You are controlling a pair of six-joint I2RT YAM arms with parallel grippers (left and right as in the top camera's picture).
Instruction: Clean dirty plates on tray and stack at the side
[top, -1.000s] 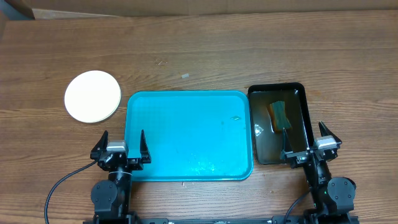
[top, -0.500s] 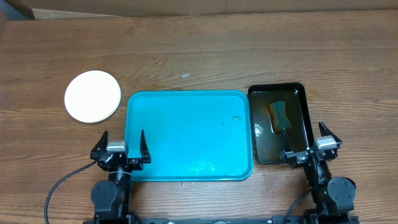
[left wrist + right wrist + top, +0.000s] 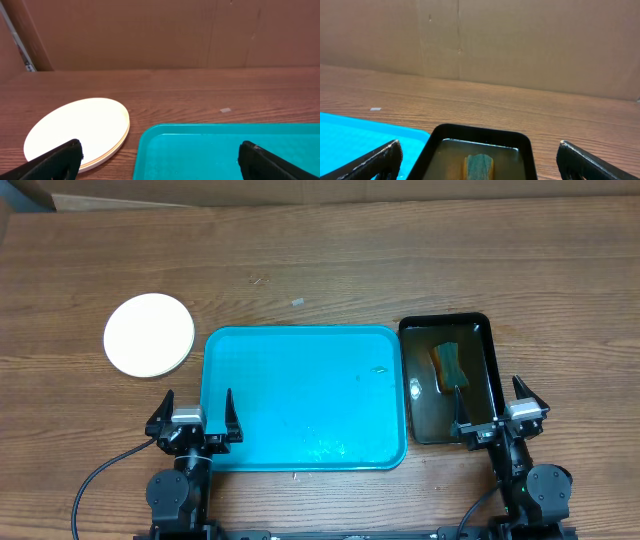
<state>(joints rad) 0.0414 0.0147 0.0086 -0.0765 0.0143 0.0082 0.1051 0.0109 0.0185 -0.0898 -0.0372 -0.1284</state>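
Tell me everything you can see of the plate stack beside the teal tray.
The plates sit as one round, cream-white stack, flat on the wooden table, just left of the teal tray's far left corner, with bare wood between. The top face looks smooth, matte and clean, no smear visible. The left wrist view shows thin layered edges at the rim, so more than one plate lies there; how many I cannot tell. Only the table touches the stack.
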